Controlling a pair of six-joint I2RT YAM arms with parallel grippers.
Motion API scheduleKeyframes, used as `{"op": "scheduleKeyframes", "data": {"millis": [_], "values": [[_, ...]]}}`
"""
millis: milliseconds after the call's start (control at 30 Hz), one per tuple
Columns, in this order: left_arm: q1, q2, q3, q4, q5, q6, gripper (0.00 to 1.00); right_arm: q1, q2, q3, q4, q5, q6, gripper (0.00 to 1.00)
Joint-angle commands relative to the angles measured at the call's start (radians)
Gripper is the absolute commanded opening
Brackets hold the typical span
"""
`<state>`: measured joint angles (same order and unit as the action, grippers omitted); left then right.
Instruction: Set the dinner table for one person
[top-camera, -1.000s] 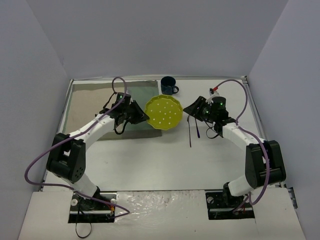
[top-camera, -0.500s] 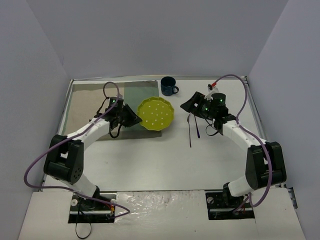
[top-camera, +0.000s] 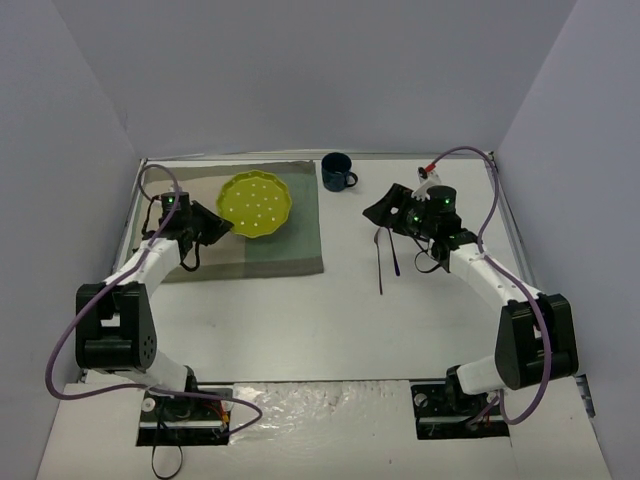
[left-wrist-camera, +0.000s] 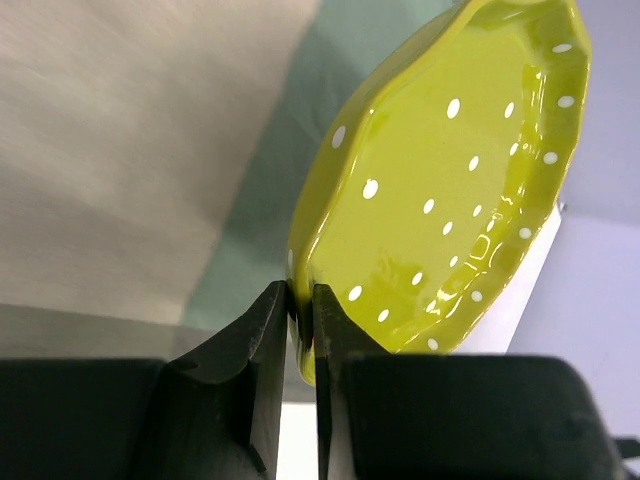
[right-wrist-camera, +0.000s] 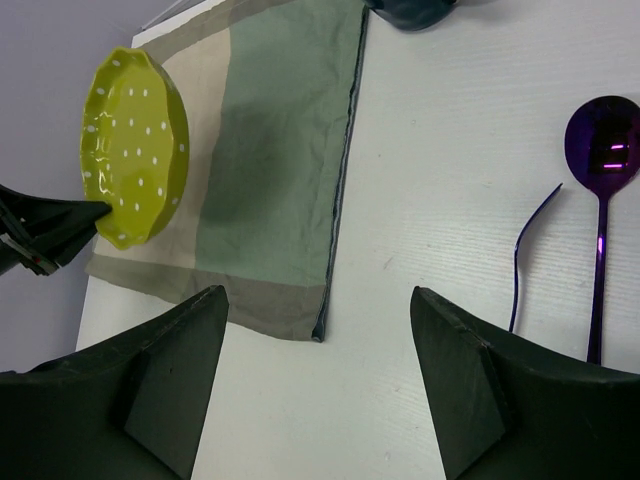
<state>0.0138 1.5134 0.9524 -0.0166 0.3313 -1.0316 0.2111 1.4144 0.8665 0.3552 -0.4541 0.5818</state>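
Surface: white dinner table (top-camera: 330, 320), metal-rimmed, enclosed by plain pale walls.

Item 1: placemat (top-camera: 285, 250), beige and green cloth, laid flat at the far left of the table.

Item 2: plate (top-camera: 256, 204), yellow-green, white-dotted, scalloped rim. It is held tilted over the far half of the placemat, above the seam between the two colours. Whether its lower edge is touching the cloth cannot be told.

Item 3: left gripper (left-wrist-camera: 302, 300), closed almost fully on the plate's rim, one finger pressed to each face.

Item 4: right gripper (right-wrist-camera: 315, 300), jaws spread wide, nothing held. It is poised above bare table to the right of the placemat.

Item 5: mug (top-camera: 336, 172), dark blue, stood upright just beside the placemat's far right corner.

Items 6 and 7: spoon (right-wrist-camera: 600, 230) and slim utensil (right-wrist-camera: 516, 260) of unclear kind, both purple, laid side by side on the table, apart from the placemat.

Step judged to be in hand: the plate is being set on the placemat.

Handling notes: the plate should be brought level before it is lowered, or the landing would be taken on one edge. It is best centred on the cloth, with room kept at the sides for cutlery. The glaze looks slick and only a thin rim is pinched, so slow wrist turns are advised. The grip should be released only once the base is seated flat.
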Motion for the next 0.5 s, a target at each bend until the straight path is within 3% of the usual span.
{"op": "scheduleKeyframes", "data": {"millis": [0,467], "values": [[0.066,-0.025,0.044,0.211,0.082,-0.029,0.00,-0.001,-0.052,0.006,0.030,-0.021,-0.024,0.70],[0.173,0.181,0.143,0.225,0.134,0.011,0.00,-0.012,-0.042,-0.004,0.018,-0.032,-0.039,0.70]]}}
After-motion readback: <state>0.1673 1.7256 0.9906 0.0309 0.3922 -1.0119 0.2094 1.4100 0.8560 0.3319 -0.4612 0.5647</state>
